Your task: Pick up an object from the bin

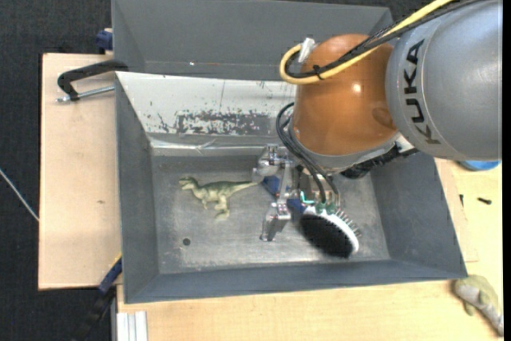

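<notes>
Camera view: claw low between dinosaur and brush

Camera view puts the claw (271, 199) down near the floor of the bin (136, 196), its two metal fingers standing wide apart. We see nothing clearly gripped between them. A small blue bit sits by the fingers, and we cannot tell what it is.

To the left lies a toy dinosaur (211, 192), pale olive, thin-limbed, its tail pointing towards the claw. Just to the right lies a black oval hairbrush (327, 235) with pale bristles along one edge.

We judge the grasp not yet made. To do it well, we would centre the fingers over one thing only, settle fully, then close. The slim tail may slip, and the brush looks too broad.
</notes>
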You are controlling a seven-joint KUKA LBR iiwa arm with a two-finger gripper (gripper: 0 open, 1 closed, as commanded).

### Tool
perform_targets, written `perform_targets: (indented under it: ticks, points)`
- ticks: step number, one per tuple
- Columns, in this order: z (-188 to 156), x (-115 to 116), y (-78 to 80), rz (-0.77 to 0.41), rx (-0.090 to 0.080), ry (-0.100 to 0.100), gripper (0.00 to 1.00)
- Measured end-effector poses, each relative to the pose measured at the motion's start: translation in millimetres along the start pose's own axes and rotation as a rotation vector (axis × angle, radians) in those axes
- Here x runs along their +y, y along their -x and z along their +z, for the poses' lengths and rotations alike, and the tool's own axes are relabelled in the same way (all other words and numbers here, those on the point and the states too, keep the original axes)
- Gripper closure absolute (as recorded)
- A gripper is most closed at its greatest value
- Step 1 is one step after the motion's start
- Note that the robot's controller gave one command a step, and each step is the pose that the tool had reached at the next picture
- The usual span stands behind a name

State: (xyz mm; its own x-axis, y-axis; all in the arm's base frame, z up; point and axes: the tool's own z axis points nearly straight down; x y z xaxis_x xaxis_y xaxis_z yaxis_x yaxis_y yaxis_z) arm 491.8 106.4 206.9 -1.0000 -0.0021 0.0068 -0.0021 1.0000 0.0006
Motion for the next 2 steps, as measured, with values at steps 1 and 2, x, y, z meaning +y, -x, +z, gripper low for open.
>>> perform_targets:
  ticks: [1, 2]
  points:
    - [65.3, -2.9, 39.9, 0.109, -0.003, 0.0, 0.0]
    - [132.4, 36.9, 81.7, 0.275, -0.006, 0.004, 0.0]
